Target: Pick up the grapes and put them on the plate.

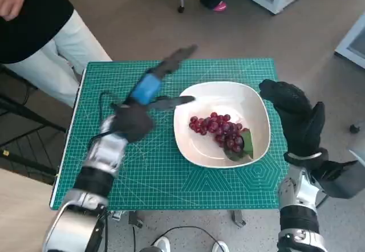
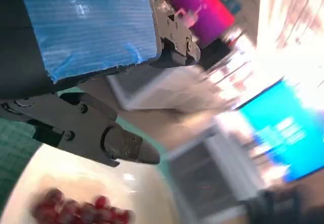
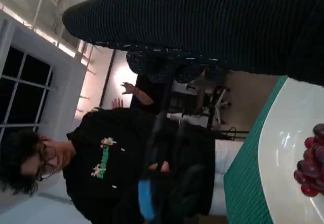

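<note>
You had the green cutting mat (image 1: 142, 166) covering the small table, and on its right half sat the white plate (image 1: 251, 106). The grapes (image 1: 219, 129) lay inside that plate, toward its right side, as a red bunch whose long axis ran from the plate's middle down toward the near right rim, where a dark green leaf (image 1: 242, 146) ended it. Your left hand (image 1: 151, 86) was blurred above the mat just left of the plate, fingers spread and holding nothing; one fingertip (image 1: 185, 99) reached over the plate's left rim, apart from the grapes. Your right hand (image 1: 293, 112) hung just beside the plate's right edge, and you held nothing there either, though how far its fingers parted could not be told. A person in a black top (image 3: 109, 158) stood at the table's far left corner.
</note>
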